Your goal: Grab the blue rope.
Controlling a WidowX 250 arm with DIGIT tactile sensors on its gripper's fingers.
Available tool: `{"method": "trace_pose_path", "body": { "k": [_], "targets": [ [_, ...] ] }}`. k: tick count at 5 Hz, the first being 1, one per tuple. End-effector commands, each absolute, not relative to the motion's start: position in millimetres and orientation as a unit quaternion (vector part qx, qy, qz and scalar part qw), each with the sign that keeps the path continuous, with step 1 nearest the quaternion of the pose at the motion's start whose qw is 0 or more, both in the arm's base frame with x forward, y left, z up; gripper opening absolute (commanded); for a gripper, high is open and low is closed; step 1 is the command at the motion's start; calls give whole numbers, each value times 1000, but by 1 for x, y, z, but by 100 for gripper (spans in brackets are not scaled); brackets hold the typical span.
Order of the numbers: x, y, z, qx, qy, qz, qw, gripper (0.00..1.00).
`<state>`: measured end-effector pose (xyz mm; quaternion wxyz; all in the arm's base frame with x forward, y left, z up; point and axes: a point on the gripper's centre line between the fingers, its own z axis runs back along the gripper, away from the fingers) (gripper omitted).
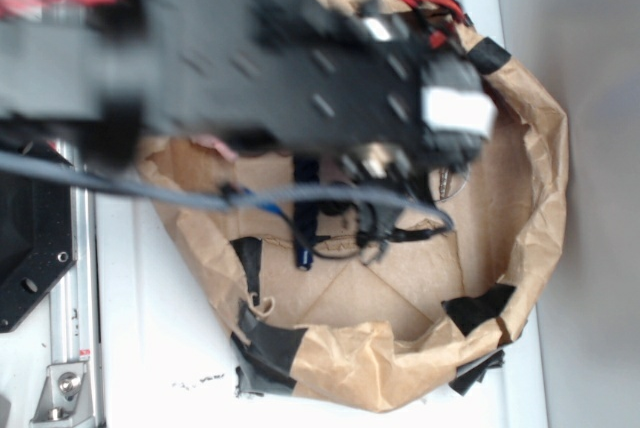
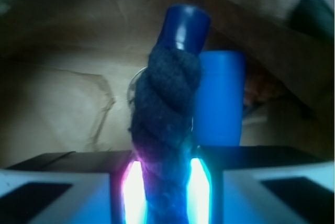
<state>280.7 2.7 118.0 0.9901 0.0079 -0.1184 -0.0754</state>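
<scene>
Taking the brown paper basin (image 1: 545,148) as the landmark, the exterior view shows, to the left of its crumpled rim, the black robot arm (image 1: 250,58) reaching across over its hollow, with the pincer (image 1: 380,210) lowered inside near the middle. Within that hollow the wrist view shows the blue rope (image 2: 165,124), thick, dark and twisted, standing up between the two glowing pads (image 2: 135,192) and ending in a shiny blue cap (image 2: 186,28). The pincer is clenched on the blue rope, with both pads pressed against its strands. Just to the right of the rope, further back in the basin, stands a smooth bright blue bottle (image 2: 221,98), which is not held. The grasping step appears to be in hand and largely achieved. The next move likely calls for a straight lift clear of the basin's rim, with the grip kept firm, since the soft rope could slip.
</scene>
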Motion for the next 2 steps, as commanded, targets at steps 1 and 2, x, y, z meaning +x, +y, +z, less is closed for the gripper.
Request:
{"method": "trace_pose_path", "body": {
  "k": [1,2],
  "targets": [
    [272,-22,143,-61,-95,-24,993,0],
    [275,-32,142,-55,-73,-1,996,0]
  ]
}}
